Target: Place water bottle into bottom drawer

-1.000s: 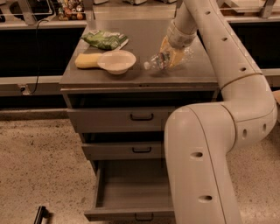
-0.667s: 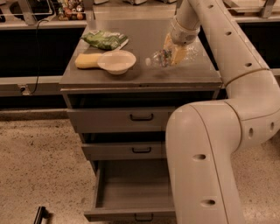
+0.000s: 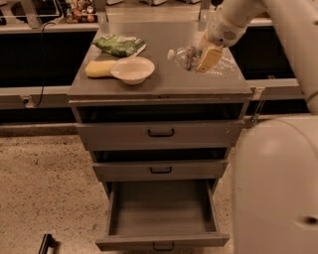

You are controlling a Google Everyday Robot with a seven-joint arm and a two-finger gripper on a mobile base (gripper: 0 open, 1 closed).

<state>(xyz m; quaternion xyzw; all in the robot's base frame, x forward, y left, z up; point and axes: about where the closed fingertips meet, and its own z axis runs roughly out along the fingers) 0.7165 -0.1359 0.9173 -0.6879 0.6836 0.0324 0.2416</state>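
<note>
The water bottle (image 3: 181, 56) is a small clear crinkled bottle, held tilted with its cap to the left, just above the right part of the cabinet top (image 3: 164, 84). My gripper (image 3: 199, 56) reaches down from the upper right and is shut on the bottle's body; a yellowish finger (image 3: 209, 57) shows on its right side. The bottom drawer (image 3: 162, 241) is pulled open below, a deep grey box with nothing in it that I can see. The two drawers above it, the top one (image 3: 160, 133) and the middle one (image 3: 160, 170), are shut.
A white bowl (image 3: 132, 69), a yellow sponge-like block (image 3: 97, 68) and a green bag (image 3: 119, 45) lie on the left of the cabinet top. My arm's large white body (image 3: 276, 188) fills the lower right. A counter with clutter (image 3: 79, 10) runs behind.
The bottle has risen off the cabinet top in my gripper. The bowl, block and bag have not moved, and the bottom drawer stays open.
</note>
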